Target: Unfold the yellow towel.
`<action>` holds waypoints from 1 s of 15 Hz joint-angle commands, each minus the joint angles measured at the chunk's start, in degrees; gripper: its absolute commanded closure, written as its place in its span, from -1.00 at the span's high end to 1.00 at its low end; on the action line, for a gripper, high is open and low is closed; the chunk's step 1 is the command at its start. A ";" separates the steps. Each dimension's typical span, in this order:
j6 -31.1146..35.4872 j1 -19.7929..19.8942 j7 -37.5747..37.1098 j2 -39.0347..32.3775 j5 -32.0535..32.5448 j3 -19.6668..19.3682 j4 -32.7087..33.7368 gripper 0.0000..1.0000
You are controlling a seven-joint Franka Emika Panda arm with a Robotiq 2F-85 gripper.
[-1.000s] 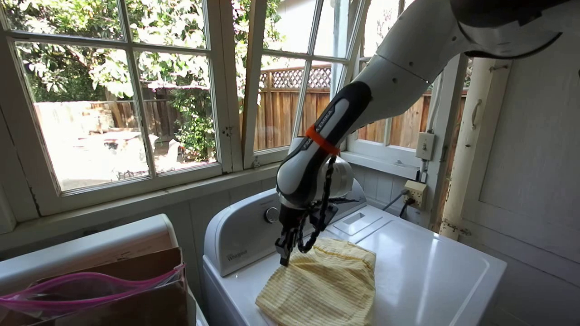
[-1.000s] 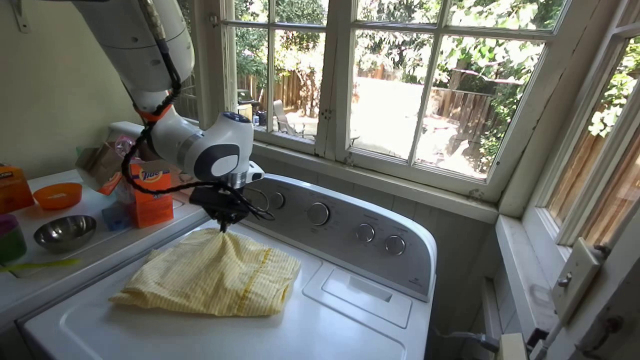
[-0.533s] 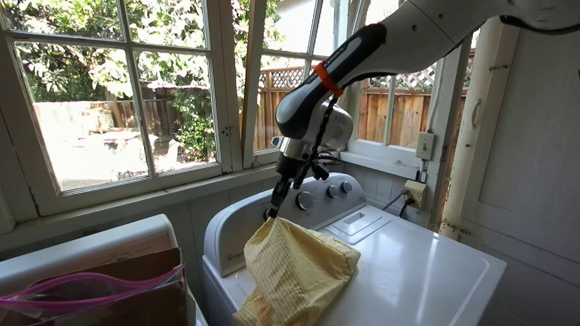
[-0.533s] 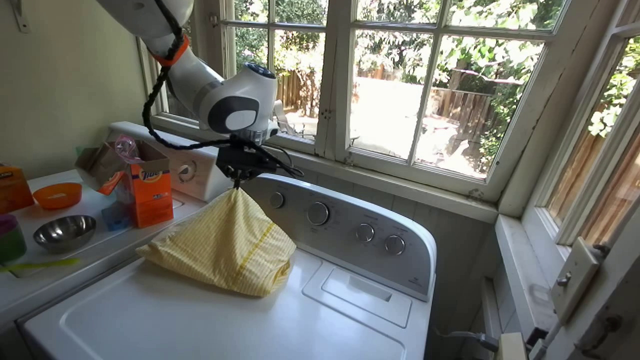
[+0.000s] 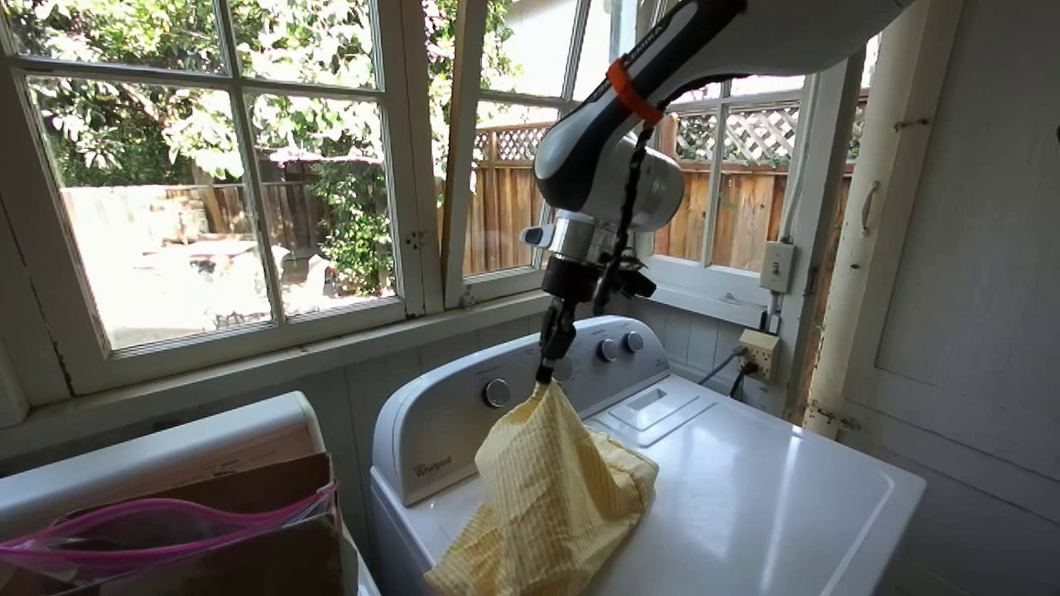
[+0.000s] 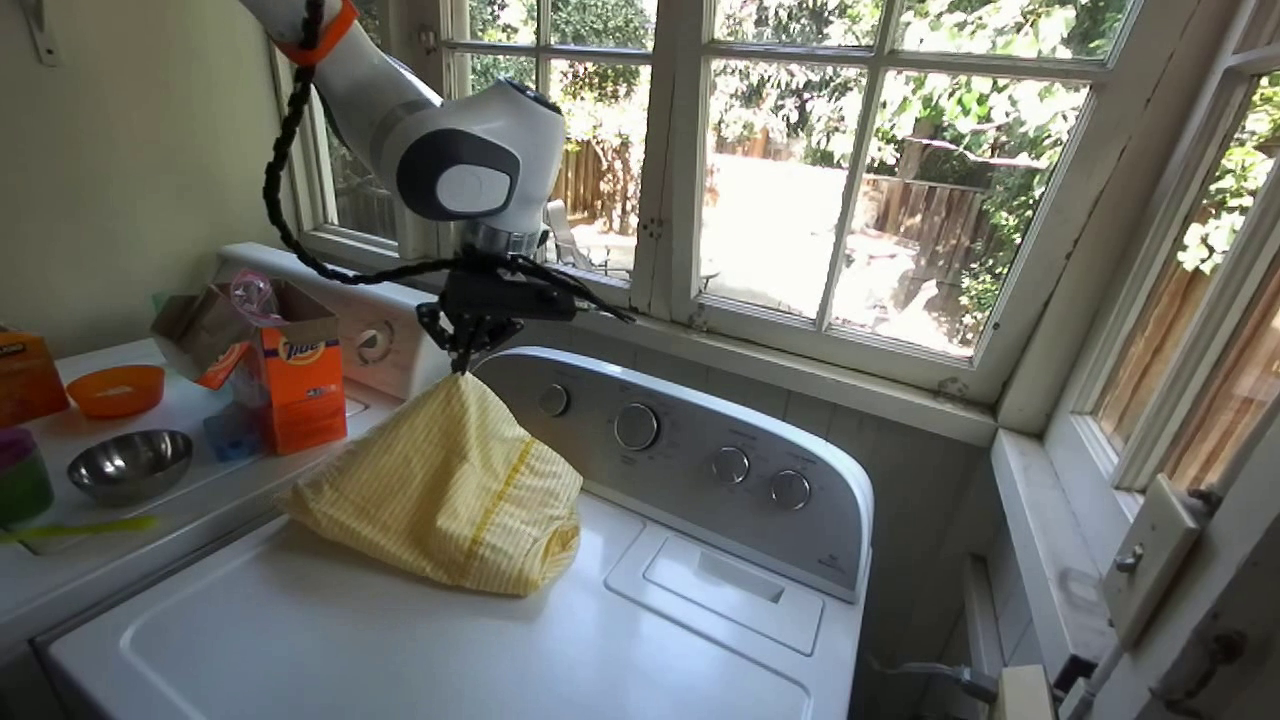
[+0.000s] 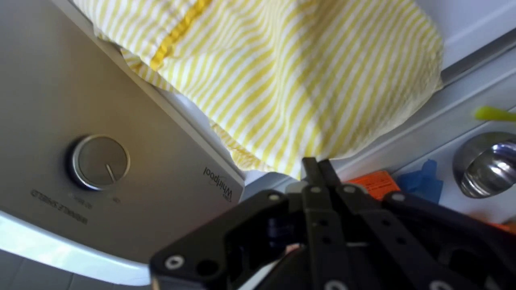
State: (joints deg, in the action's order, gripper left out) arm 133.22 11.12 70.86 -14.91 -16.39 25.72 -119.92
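Note:
The yellow towel [image 5: 546, 488] is striped, wrinkled and still partly folded. It hangs like a tent from my gripper [image 5: 544, 377], and its lower part rests on the white washer top [image 5: 762, 505]. My gripper [image 6: 460, 366] is shut on the towel's raised peak, above the washer near its control panel, in both exterior views. A darker yellow band crosses the towel [image 6: 450, 490] on one side. In the wrist view the closed fingertips of my gripper [image 7: 317, 162] pinch the near edge of the towel [image 7: 274, 88]. The layers underneath are mostly hidden.
The grey control panel [image 6: 680, 440] with knobs stands along the washer's back, below the windows. A neighbouring machine holds an orange Tide box [image 6: 305, 390], a metal bowl [image 6: 130, 465] and an orange bowl [image 6: 115, 390]. A cardboard box with a pink-edged bag [image 5: 182, 530] stands beside the washer.
The towel lay low on the washer with my gripper at it. My gripper has risen, pulling the towel up into a peak.

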 commanded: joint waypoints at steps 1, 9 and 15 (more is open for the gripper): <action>2.18 -4.71 -2.68 11.85 1.26 -8.04 -10.93 -1.00; -13.29 -11.80 -25.31 22.67 18.66 -16.80 -18.45 -1.00; -25.70 -14.56 -37.68 21.16 16.65 -18.11 -21.11 -1.00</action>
State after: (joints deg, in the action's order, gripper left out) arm 110.75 -1.63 39.92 6.47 0.69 9.03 -139.02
